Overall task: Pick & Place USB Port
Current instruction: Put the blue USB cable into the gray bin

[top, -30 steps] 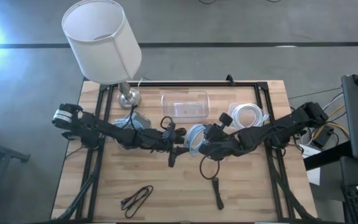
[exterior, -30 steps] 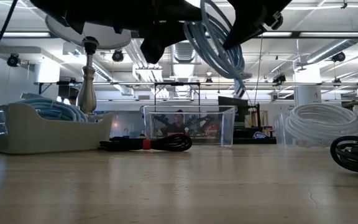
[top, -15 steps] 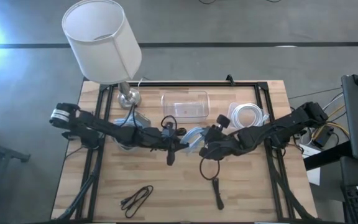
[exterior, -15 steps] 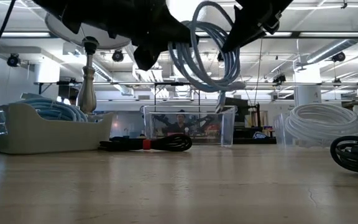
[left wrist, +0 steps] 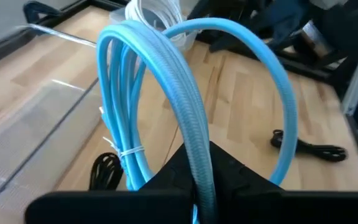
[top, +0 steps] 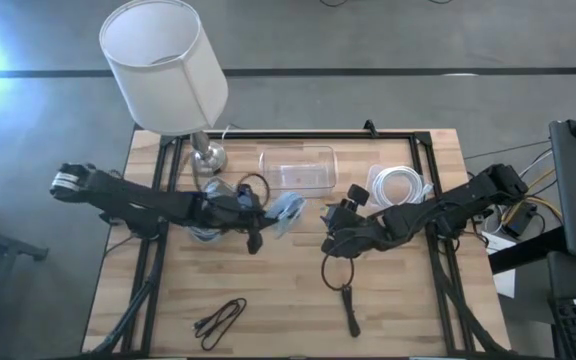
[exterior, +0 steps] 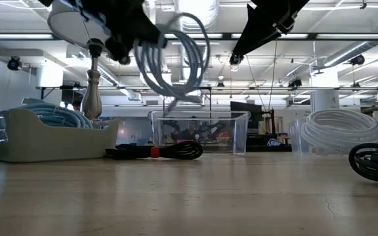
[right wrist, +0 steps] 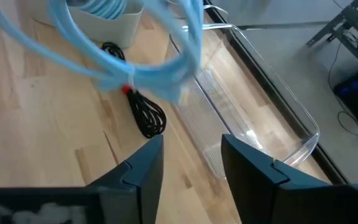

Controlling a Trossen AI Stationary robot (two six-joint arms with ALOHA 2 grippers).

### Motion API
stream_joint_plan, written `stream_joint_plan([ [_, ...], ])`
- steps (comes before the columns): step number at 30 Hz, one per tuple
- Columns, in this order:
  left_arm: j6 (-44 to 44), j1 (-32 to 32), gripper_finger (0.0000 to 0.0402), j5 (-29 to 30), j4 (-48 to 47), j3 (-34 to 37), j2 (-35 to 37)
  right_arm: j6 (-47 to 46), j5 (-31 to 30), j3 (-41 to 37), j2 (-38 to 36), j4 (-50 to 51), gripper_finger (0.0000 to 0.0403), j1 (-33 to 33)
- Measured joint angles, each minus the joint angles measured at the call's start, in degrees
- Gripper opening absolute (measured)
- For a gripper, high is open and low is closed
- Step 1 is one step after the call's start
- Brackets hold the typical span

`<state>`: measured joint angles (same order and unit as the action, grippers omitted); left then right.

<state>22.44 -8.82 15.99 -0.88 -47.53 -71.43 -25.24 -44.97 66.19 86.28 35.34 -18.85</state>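
Wooden table [top: 398, 300] under me, clear bin [top: 296, 167] at the back edge; my left gripper [left wrist: 197, 186] is clamped on the coiled blue USB cable [left wrist: 166, 93], held in the air just in front of the bin. My right gripper [right wrist: 191, 158] hangs beside it, fingers wide, holding nothing. To place cleanly I'd keep the coil's loose loops above the rim of the pale bin by the lamp, centre over it, then release.

Lt blue cable coil [left wrist: 185, 118], clear bin [top: 296, 168], white lampshade [top: 164, 62], blk cords [top: 220, 319]
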Motion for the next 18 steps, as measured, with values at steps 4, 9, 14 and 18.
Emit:
stream_joint_plan([
  [4, 1.66, 0.0, 0.0027, 1.07, -7.74, 0.0, 7.51, 0.03, -0.02, 0.0, 0.0, 0.46, 0.0168, 0.0],
  [9, 3.62, -0.02, 0.0018, 1.35, -17.77, 0.0, 16.96, 0.4, -0.02, 0.0, 0.0, 0.61, 0.0173, 0.02],
  [14, 8.11, -0.02, 0.0029, 1.33, -28.84, 0.0, 24.47, 0.4, -0.04, 0.0, -0.02, 0.87, 0.0172, 0.02],
  [18, 13.03, -0.02, 0.0023, 1.28, -36.76, 0.0, 27.81, 0.4, -0.04, 0.0, -0.02, 0.87, 0.0173, 0.04],
])
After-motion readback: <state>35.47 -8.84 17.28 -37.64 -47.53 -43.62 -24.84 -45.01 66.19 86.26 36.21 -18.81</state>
